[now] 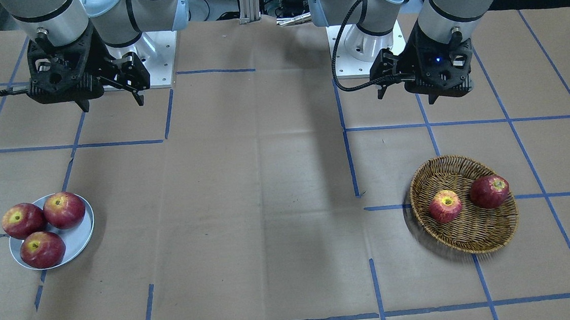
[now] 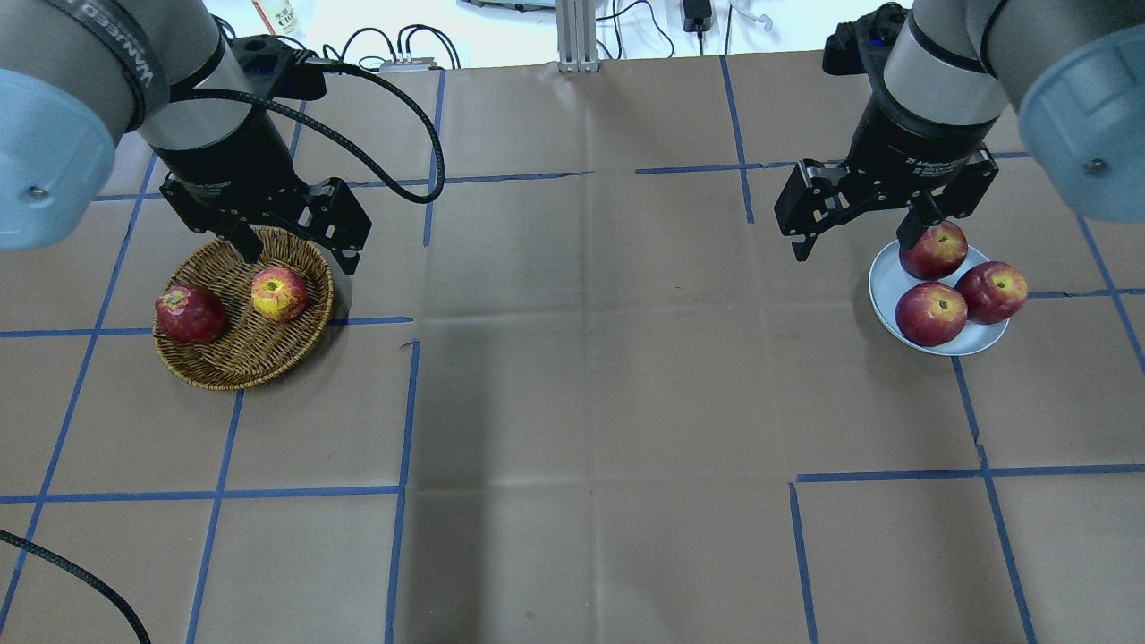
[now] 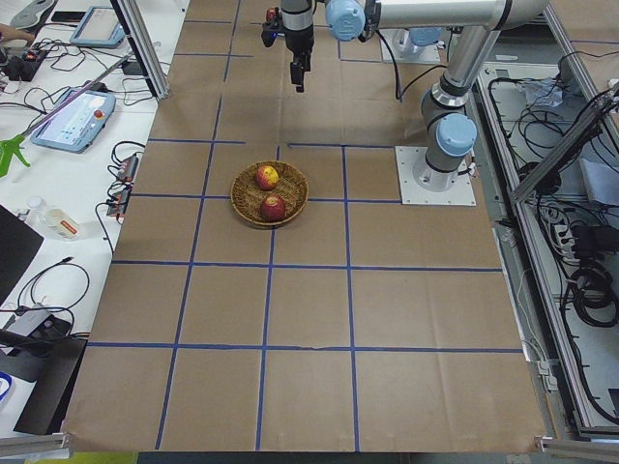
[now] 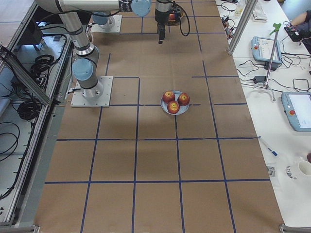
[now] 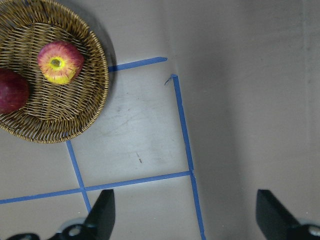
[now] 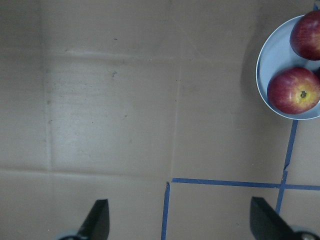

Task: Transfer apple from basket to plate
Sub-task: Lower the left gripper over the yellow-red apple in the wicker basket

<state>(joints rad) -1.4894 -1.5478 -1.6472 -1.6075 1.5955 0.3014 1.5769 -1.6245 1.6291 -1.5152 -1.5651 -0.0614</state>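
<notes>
The apple (image 2: pixel 280 293) lies in the basket (image 2: pixel 241 356) beside a darker apple (image 2: pixel 190 315), down and aside from the nearer left gripper (image 2: pixel 297 258), which hangs wide open and empty. The right gripper (image 2: pixel 854 246), equally spread and empty, hovers near the plate (image 2: pixel 883 284).

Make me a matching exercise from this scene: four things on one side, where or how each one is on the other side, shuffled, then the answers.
Things:
1. streaked apple
2. darker apple
3. plate
4. left hand

States:
A. open, holding nothing
B. in the basket, on the side toward the plate
C. carries three apples
D. in the basket, on the side away from the plate

Pairs: 1-B, 2-D, 3-C, 4-A
</notes>
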